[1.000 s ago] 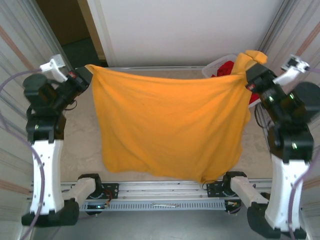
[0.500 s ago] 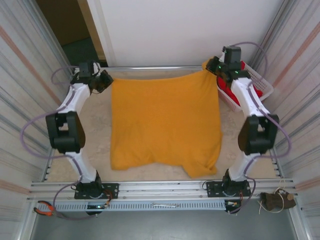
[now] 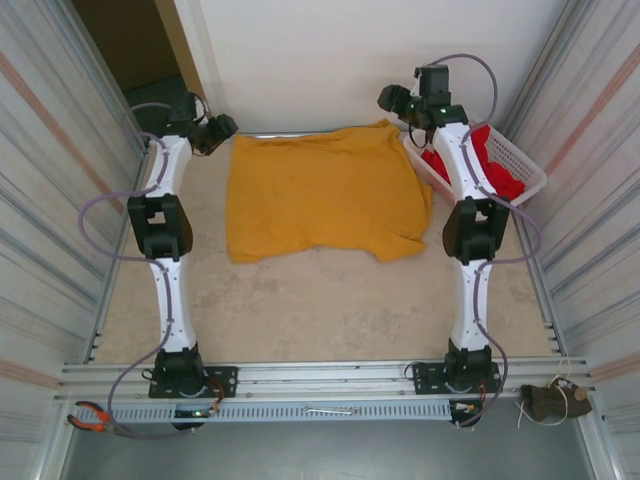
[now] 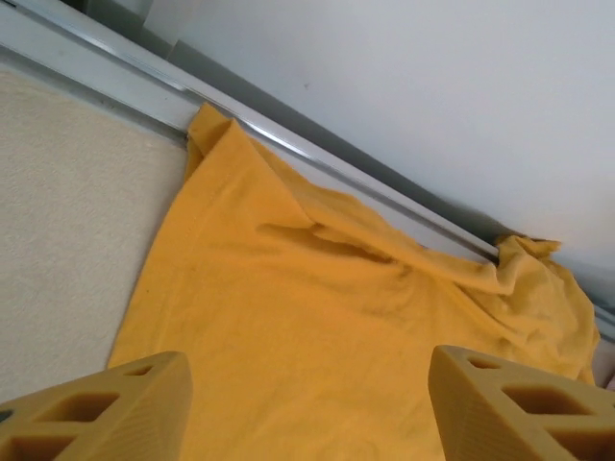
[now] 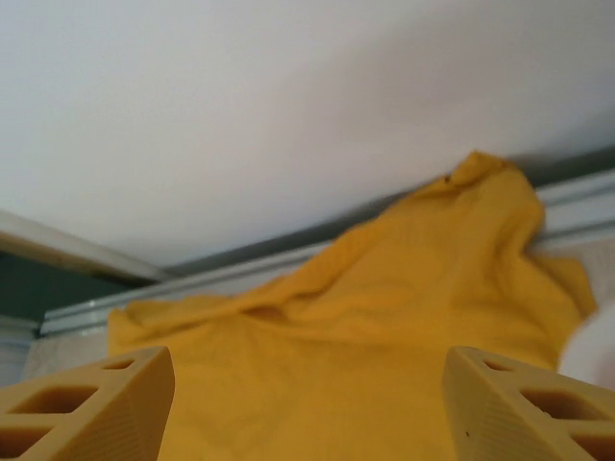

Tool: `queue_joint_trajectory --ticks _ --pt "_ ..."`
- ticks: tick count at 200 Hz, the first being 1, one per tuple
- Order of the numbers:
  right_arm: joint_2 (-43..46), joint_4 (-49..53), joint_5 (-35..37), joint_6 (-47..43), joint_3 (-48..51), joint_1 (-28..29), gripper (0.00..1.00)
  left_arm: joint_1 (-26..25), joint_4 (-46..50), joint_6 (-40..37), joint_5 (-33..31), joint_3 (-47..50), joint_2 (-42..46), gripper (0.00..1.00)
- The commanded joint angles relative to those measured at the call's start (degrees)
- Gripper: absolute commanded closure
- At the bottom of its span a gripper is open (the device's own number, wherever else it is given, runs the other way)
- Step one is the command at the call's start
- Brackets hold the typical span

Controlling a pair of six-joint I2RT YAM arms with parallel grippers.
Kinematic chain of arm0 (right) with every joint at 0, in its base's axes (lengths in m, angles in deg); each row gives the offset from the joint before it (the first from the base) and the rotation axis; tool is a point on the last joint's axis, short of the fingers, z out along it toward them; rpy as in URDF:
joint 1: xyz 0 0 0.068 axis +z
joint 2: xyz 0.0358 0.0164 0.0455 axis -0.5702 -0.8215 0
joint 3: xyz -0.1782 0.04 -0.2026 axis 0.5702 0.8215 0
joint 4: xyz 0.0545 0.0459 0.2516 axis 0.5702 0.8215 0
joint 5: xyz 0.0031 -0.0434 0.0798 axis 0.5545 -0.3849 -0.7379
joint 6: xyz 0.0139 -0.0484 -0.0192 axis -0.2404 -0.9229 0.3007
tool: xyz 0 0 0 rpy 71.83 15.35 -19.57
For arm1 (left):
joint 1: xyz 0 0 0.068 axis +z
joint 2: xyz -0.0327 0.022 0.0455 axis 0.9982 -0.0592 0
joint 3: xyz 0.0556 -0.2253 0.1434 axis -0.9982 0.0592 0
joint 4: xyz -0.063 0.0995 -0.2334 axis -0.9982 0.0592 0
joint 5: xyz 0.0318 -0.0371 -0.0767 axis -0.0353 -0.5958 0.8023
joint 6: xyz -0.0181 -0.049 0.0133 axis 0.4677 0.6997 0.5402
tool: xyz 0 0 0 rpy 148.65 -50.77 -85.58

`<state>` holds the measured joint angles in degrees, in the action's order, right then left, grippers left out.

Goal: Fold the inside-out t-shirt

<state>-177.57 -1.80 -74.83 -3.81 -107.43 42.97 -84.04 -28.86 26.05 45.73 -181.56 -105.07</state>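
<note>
The mustard-yellow t-shirt (image 3: 320, 190) is spread flat at the 12 o'clock end of the table (image 3: 300, 300), its longer axis judged to run from 9 to 3 o'clock. The left fingers (image 3: 222, 126) are held wide apart and empty just beside its far-left corner, so the cloth lies toward 4 o'clock from them. The right fingers (image 3: 388, 98) are likewise parted and empty over the far-right corner, beside the white basket (image 3: 530, 178) of red cloth, with the shirt toward 7 o'clock. Neither arm is judged nearer.
</note>
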Motion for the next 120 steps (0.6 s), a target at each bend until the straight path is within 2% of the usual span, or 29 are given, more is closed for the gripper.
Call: queue_joint_trajectory --ticks 1,31,52,67,86,120 --pt "17.2 -4.6 1.5 -1.4 15.2 1.5 0.28 0.2 -1.0 -0.1 1.1 10.2 11.8 0.32" --pt "35.7 -7.7 5.8 -0.7 44.0 1.7 0.25 0.0 -5.8 2.2 -0.6 35.6 29.4 0.32" --pt "43.6 -6.4 8.3 -0.7 59.8 1.8 0.23 -0.5 -7.2 4.3 -0.5 51.4 38.8 0.31" --pt "46.7 -3.7 10.2 -0.5 66.5 1.5 0.23 -1.7 -8.0 5.0 -0.2 61.0 44.5 0.31" --pt "49.6 -5.4 11.3 -0.1 74.7 1.2 0.21 -4.9 -8.8 5.6 -1.6 71.9 50.0 0.31" --pt "45.2 -6.8 11.3 0.3 77.3 1.2 0.21 -10.4 -12.3 7.5 -5.9 82.6 53.2 0.31"
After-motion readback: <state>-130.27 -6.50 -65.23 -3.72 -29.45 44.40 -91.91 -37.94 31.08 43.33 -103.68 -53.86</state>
